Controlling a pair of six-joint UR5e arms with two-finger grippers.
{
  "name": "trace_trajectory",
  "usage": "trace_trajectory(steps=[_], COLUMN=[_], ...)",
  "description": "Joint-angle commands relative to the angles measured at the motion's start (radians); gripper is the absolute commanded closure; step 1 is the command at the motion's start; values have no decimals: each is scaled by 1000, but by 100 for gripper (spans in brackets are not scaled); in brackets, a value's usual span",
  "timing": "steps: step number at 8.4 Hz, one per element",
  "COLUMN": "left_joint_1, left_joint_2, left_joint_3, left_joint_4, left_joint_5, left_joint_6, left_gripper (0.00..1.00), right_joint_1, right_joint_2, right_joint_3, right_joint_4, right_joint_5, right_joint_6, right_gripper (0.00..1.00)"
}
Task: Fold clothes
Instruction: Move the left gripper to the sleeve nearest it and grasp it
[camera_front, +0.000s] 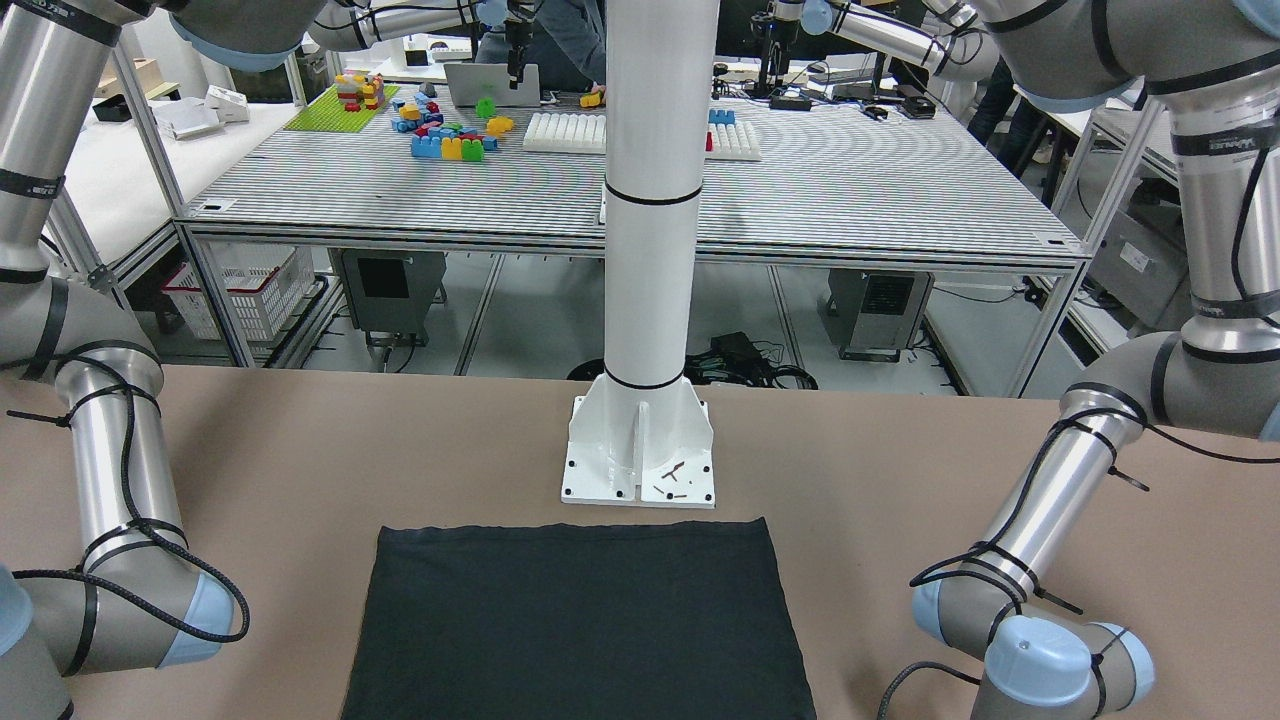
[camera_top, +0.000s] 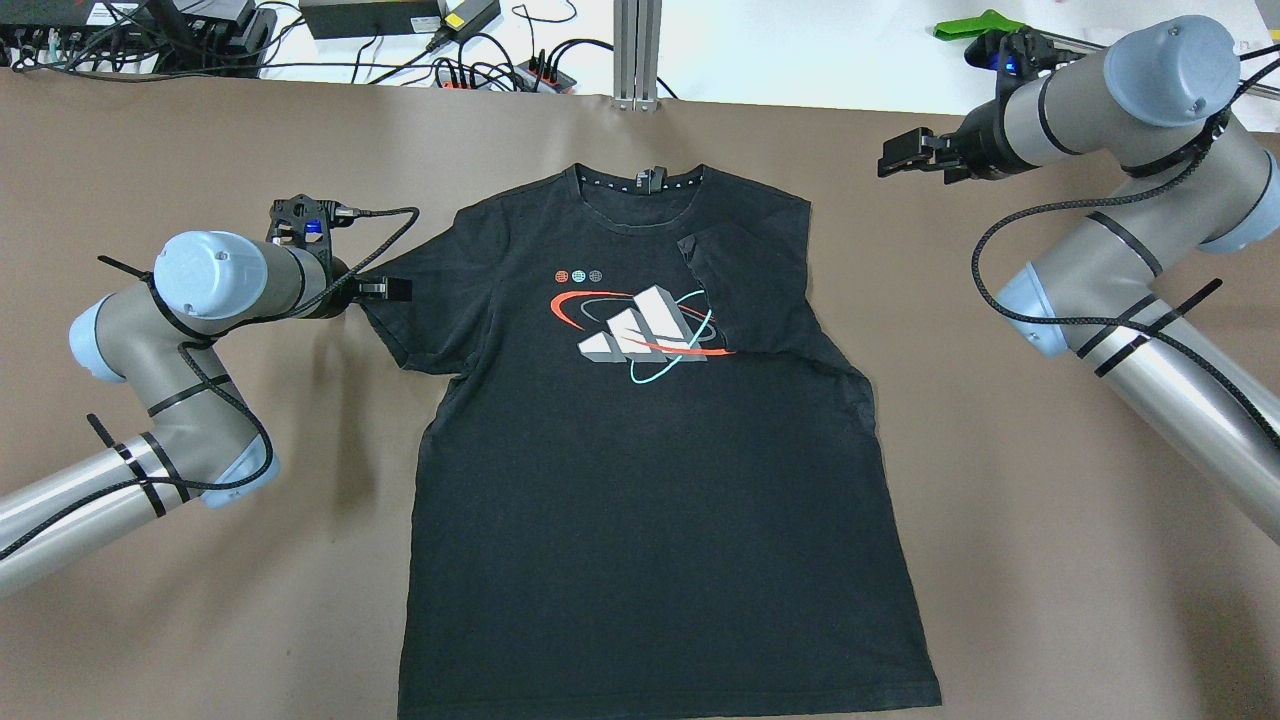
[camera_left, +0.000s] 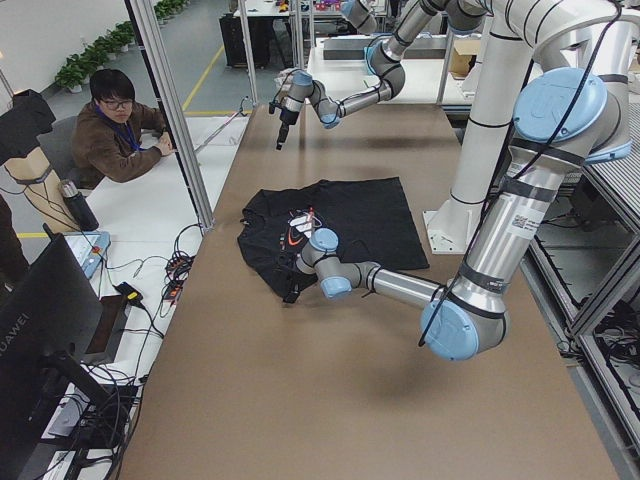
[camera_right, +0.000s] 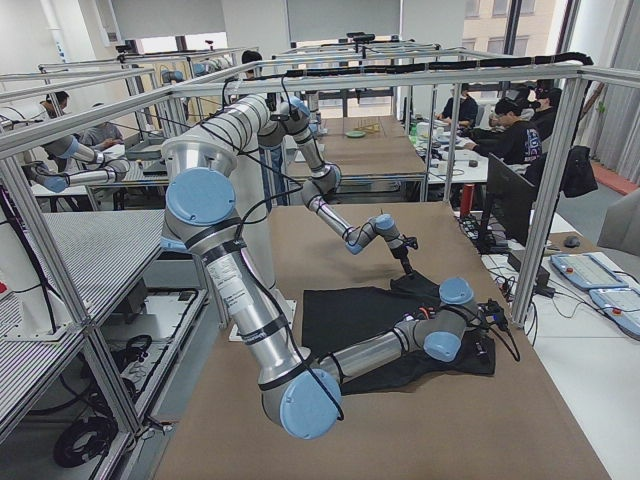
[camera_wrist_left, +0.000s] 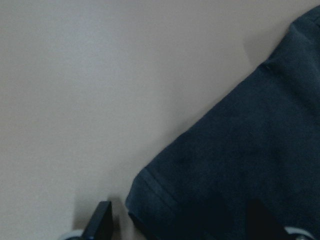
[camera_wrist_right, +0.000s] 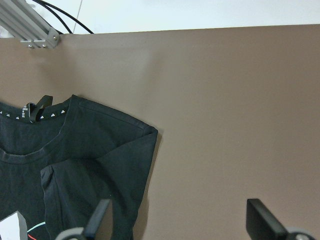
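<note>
The clothes are one black T-shirt with a red, white and teal chest print, lying face up and flat on the brown table, collar toward the far edge. Its sleeve on the overhead view's right is folded in over the chest. My left gripper sits low at the other sleeve's hem. In the left wrist view it is open, with the sleeve edge between its fingers. My right gripper hangs open over bare table beyond the shirt's folded shoulder, holding nothing.
The white robot pedestal stands just behind the shirt's bottom hem. Cables and power strips line the far table edge beside an aluminium post. A person sits at a desk past that edge.
</note>
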Motion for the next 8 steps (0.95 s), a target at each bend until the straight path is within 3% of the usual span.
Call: trace_trajectory(steps=[1, 6, 8], left_joint_1=[5, 1, 3], left_joint_2=[0, -13, -31], left_joint_3=[-8, -32, -176], left_joint_4=[2, 22, 213], left_joint_5=[-5, -45, -53], left_joint_6=[-1, -6, -47], left_gripper=[100, 100, 100], right_joint_1=[0, -2, -2], right_joint_2=[-13, -52, -55], right_joint_3=[9, 46, 46], right_joint_4=[3, 3, 6], right_joint_5=[0, -1, -1], right_joint_6=[1, 0, 0], right_gripper=[6, 6, 6])
